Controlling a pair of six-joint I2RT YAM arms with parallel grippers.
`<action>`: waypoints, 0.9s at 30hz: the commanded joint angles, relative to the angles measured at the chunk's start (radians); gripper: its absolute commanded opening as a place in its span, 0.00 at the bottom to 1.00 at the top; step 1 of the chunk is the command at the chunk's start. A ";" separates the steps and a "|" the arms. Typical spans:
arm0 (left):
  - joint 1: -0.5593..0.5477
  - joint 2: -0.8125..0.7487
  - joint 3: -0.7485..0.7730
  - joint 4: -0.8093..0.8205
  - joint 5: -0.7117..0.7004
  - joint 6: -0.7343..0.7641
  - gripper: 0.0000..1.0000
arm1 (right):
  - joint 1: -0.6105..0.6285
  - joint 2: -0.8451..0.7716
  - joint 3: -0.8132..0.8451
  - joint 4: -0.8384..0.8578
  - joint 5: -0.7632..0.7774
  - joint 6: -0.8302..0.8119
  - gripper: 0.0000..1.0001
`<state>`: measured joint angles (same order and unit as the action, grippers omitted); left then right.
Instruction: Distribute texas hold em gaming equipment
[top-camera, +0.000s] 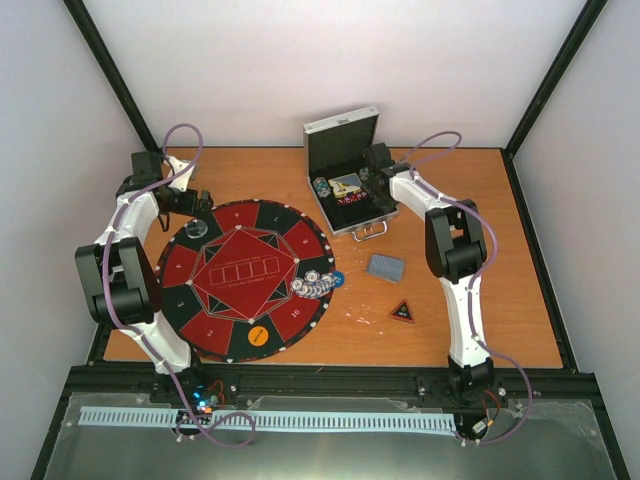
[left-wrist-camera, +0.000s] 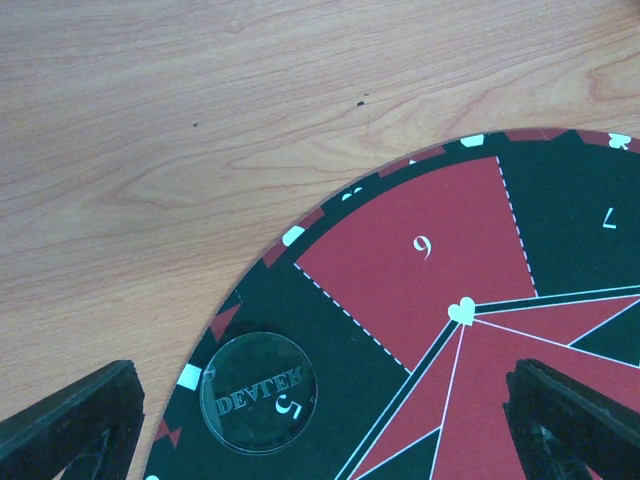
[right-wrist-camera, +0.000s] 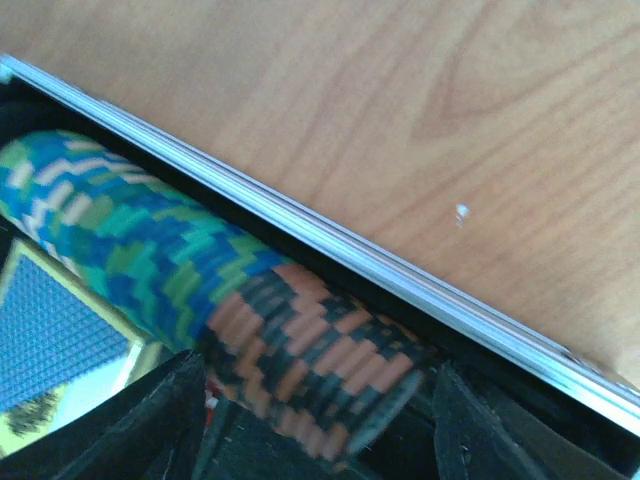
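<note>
The step in hand looks like fetching more chips from the case (top-camera: 342, 138). The right hand (top-camera: 372, 183) is down inside it. Its wrist view shows the chip roll (right-wrist-camera: 250, 300) lying along the case's metal rim, blue-green chips at one end and orange-black at the other. The fingers (right-wrist-camera: 160, 420) bracket the orange-black end at a middling width. The view is too close and blurred to show whether the pads press on the chips, so I cannot tell if anything is gripped.

The left hand (left-wrist-camera: 320, 420) hovers wide and empty over the far-left edge of the mat (left-wrist-camera: 430, 250). The clear disc (left-wrist-camera: 258, 392) lies flat on the mat's border between its fingers, nearer one of them.

A chip pile (top-camera: 313, 285) sits on the mat's right edge with the blue disc (top-camera: 337, 278) just beside it. The yellow disc (top-camera: 257, 335) lies at the mat's near edge. The cards (top-camera: 386, 267) and the marker (top-camera: 402, 312) lie on the desk (top-camera: 480, 320) right of the mat, apart from each other.

The next move likely calls for a firm squeeze on the end chips. A straight lift would then clear the case rim so the stack does not fan out or spill. The chips would then go to a numbered seat that has none.
</note>
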<state>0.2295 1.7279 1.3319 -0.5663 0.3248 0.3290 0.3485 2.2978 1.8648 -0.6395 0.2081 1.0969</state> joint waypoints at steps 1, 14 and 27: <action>0.009 -0.009 0.002 0.009 0.003 0.002 1.00 | -0.011 -0.028 -0.087 -0.053 0.026 0.025 0.62; 0.009 -0.017 -0.005 0.011 0.007 0.004 1.00 | -0.011 -0.122 -0.192 -0.024 0.069 0.009 0.61; 0.008 -0.014 -0.011 0.001 0.027 0.010 1.00 | -0.013 -0.044 -0.076 0.034 0.044 -0.051 0.68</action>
<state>0.2295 1.7279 1.3197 -0.5667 0.3328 0.3298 0.3450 2.2177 1.7538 -0.5900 0.2214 1.0527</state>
